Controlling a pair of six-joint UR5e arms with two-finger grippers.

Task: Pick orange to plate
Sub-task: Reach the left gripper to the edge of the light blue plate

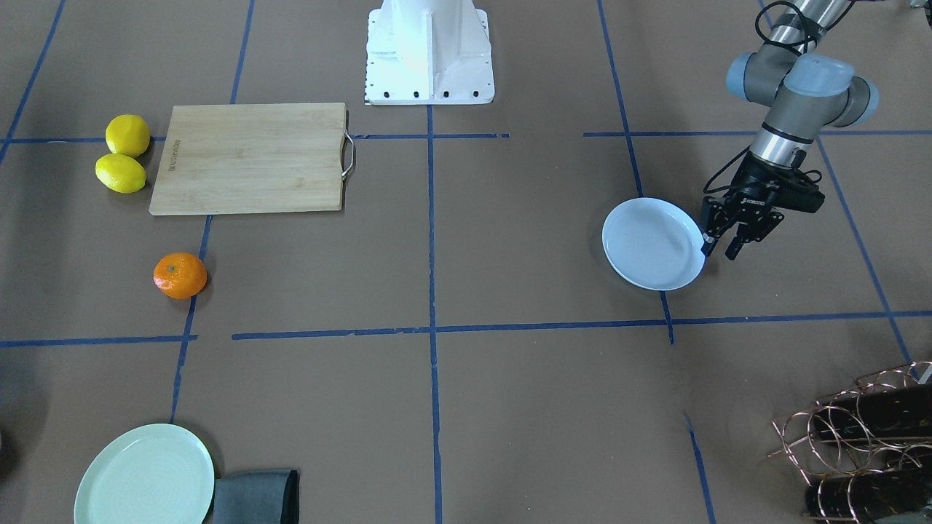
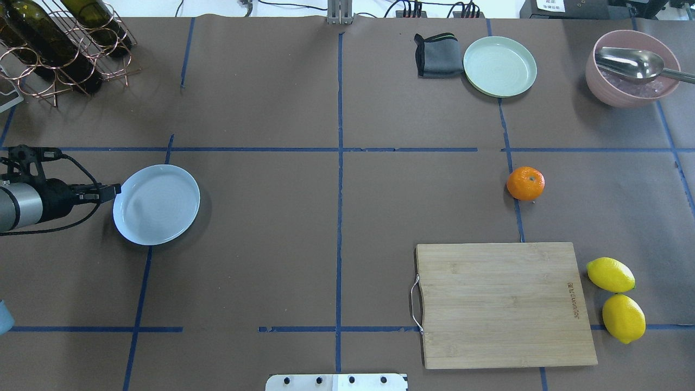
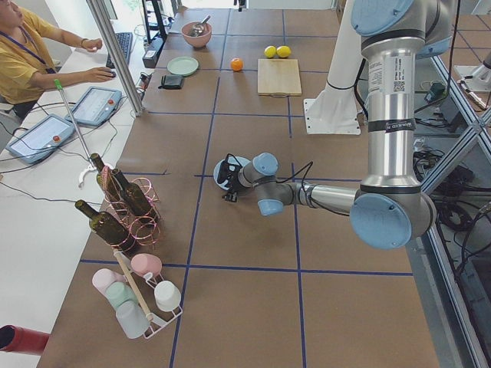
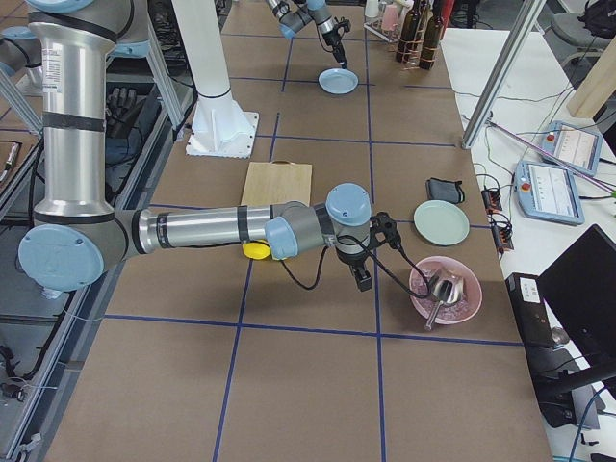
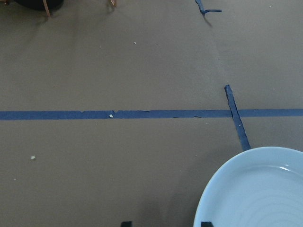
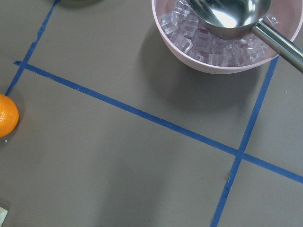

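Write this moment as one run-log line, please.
orange: lying free, untouched | plate: empty | left hand: open, at plate rim | right hand: away from orange, open

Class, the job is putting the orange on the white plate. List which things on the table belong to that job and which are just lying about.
Belong to the job: orange; white plate; left gripper, open at the plate's rim.

Lying about: two lemons; cutting board; pale green plate; grey cloth; pink bowl; metal spoon; wine bottle rack.
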